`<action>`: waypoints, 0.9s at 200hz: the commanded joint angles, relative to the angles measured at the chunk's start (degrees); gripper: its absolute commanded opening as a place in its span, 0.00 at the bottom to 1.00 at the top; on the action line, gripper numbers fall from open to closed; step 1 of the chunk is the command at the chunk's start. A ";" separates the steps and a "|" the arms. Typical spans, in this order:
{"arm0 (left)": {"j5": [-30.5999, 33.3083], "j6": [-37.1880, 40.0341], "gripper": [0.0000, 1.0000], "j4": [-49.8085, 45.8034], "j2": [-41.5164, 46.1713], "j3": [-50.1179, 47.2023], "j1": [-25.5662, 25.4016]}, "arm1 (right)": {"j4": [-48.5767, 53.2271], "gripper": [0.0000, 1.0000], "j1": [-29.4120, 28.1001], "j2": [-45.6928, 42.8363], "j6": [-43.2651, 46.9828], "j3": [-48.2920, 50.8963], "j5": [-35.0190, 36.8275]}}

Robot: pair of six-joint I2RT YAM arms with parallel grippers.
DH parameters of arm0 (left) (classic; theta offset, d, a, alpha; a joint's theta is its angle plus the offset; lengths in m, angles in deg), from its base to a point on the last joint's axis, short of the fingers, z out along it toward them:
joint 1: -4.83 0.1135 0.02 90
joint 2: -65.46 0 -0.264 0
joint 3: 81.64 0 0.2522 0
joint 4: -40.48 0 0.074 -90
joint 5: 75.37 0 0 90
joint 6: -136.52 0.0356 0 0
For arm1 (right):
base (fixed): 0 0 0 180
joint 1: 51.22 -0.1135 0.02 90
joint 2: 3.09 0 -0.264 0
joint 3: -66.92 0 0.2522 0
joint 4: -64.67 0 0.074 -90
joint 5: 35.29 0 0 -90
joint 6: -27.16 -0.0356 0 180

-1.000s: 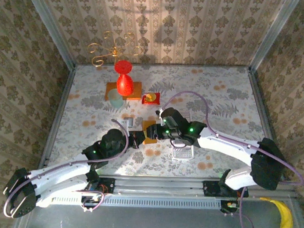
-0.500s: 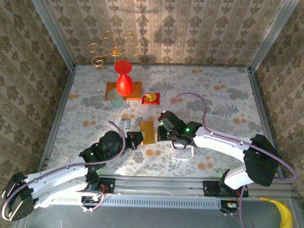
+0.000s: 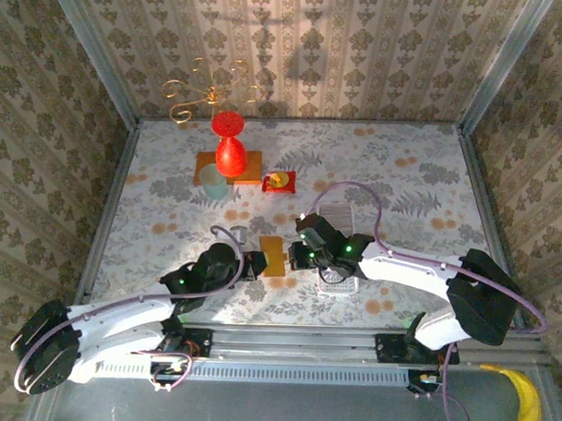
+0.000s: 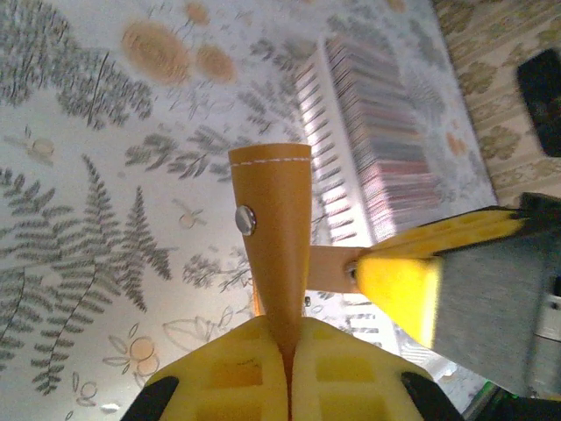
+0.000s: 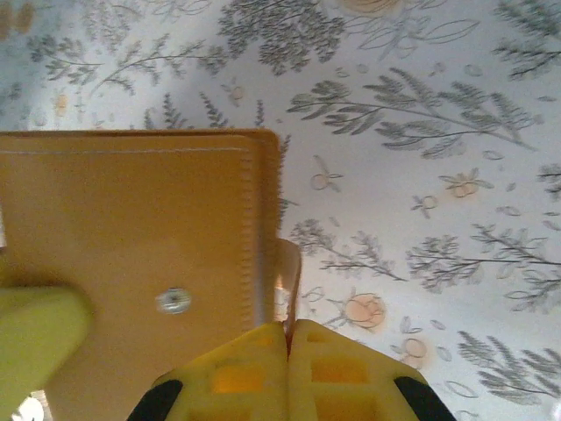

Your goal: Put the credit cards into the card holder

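1. Left gripper: its fingers are fully closed and pinch one edge of the orange card holder. The holder is seen edge-on here, with its snap stud on the left face.
2. Right gripper: its fingers are pressed together on a thin tan strip that sticks out at the holder's right edge. Whether the strip is a card or a flap of the holder cannot be told.
3. In the left wrist view, the same strip runs sideways from the holder to one of the right gripper's fingers.
4. In the right wrist view, the holder's flat stitched face is toward the camera. A blurred yellow pad of the left gripper overlaps its lower left corner.
5. In the overhead view, the holder sits between the two grippers at front-centre of the floral table, left gripper on its left and right gripper on its right. Its clearance above the table cannot be told.
6. A slatted white plastic basket lies flat on the table beyond the holder, apart from it.
7. The basket sits just beside the right wrist.
8. A red vase stands on an orange mat at the back left, well apart.
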 commanded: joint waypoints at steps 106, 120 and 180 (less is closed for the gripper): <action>7.39 -4.68 0.64 -11.84 -3.57 2.07 0.32 | -7.61 0.00 -1.65 -3.10 -2.93 2.84 -4.63; 8.25 -4.48 0.67 -11.93 -1.06 1.89 0.33 | -8.07 0.00 -1.73 -3.06 -3.03 3.24 -4.62; 6.96 -3.70 0.76 -9.19 3.08 0.73 0.93 | -10.39 0.00 -1.73 -6.81 -3.63 5.09 -5.13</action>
